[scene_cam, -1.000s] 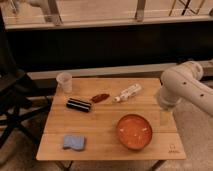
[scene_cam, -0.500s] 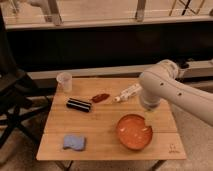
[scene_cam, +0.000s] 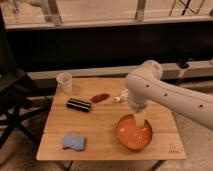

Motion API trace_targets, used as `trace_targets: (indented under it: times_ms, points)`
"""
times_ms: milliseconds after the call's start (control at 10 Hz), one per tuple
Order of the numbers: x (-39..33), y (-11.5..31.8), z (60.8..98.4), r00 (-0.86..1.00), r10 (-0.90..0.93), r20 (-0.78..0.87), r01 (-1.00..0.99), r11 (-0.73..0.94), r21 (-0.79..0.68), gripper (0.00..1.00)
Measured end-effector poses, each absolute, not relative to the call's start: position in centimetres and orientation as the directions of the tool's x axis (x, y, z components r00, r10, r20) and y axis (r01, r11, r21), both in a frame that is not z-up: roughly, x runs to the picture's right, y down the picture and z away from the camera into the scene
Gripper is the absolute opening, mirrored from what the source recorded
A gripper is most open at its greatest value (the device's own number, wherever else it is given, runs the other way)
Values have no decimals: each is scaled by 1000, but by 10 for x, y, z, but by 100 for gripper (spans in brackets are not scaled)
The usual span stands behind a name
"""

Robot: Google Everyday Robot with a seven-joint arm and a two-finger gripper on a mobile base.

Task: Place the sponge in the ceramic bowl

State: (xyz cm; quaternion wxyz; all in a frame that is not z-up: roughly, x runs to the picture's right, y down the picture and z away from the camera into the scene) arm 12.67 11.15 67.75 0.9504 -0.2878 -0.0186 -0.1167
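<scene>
The light-blue sponge (scene_cam: 74, 142) lies flat near the front left corner of the wooden table (scene_cam: 105, 122). At the front right of the table sits the orange-red ceramic bowl (scene_cam: 129, 141). My white arm reaches in from the right and bends down over the bowl's far side. The gripper (scene_cam: 139, 120) hangs high above the bowl's back rim, well to the right of the sponge. Nothing shows in it.
A translucent plastic cup (scene_cam: 64, 81) stands at the back left. A black ribbed case (scene_cam: 79, 104) and a small red-brown item (scene_cam: 100, 97) lie mid-table. A white object (scene_cam: 120, 98) is partly hidden behind my arm. A black office chair (scene_cam: 12, 97) stands left of the table.
My arm has swung left from the table's right edge to above the bowl, now covering most of the white object behind it. The sponge and bowl have not moved.
</scene>
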Motion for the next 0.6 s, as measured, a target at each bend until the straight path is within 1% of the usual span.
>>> trace_targets:
  times_ms: [200,600]
  points:
    - [119,116,677,962,-244,124,272,796,-541,80]
    - [78,124,681,928,-325,179,370,770,-519,80]
